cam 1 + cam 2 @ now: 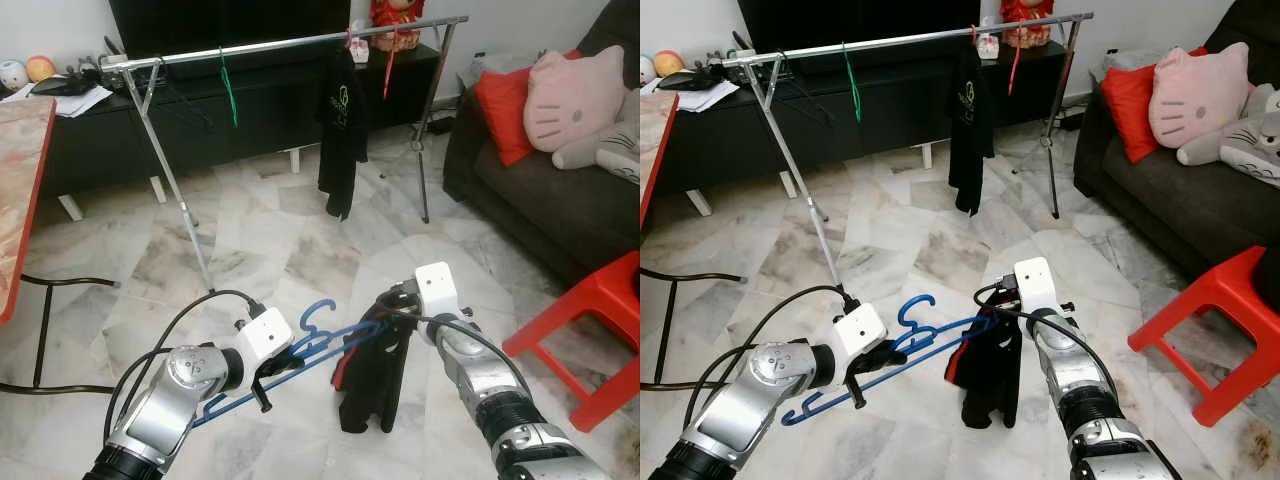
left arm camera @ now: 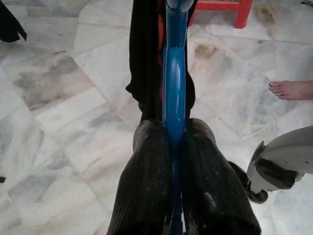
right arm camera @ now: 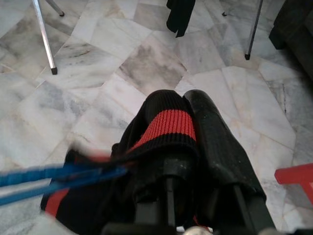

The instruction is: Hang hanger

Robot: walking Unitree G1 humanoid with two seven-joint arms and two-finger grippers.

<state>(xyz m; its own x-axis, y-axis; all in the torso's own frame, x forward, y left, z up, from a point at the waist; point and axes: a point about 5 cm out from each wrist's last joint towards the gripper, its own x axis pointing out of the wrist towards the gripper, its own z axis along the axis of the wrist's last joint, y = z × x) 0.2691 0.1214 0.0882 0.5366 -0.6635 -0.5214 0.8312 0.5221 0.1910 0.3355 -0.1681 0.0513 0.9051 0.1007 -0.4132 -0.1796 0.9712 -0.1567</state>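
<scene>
A blue plastic hanger [image 1: 300, 350] is held low in front of me, its hook up and toward the rack. My left gripper [image 1: 272, 372] is shut on its upper arm. A black garment with red trim [image 1: 372, 380] hangs from the hanger's right end. My right gripper [image 1: 392, 305] is shut on that garment's red-banded collar [image 3: 168, 128]. The silver clothes rack [image 1: 290, 45] stands across the room, carrying a black shirt [image 1: 342, 130] and a green hanger [image 1: 229, 90].
A red plastic stool [image 1: 590, 330] stands at the right, a dark sofa with a red cushion [image 1: 505, 110] behind it. A table edge [image 1: 20, 200] lies to the left. A black TV cabinet [image 1: 200, 120] is behind the rack. A person's bare foot [image 2: 292, 89] rests on the marble floor.
</scene>
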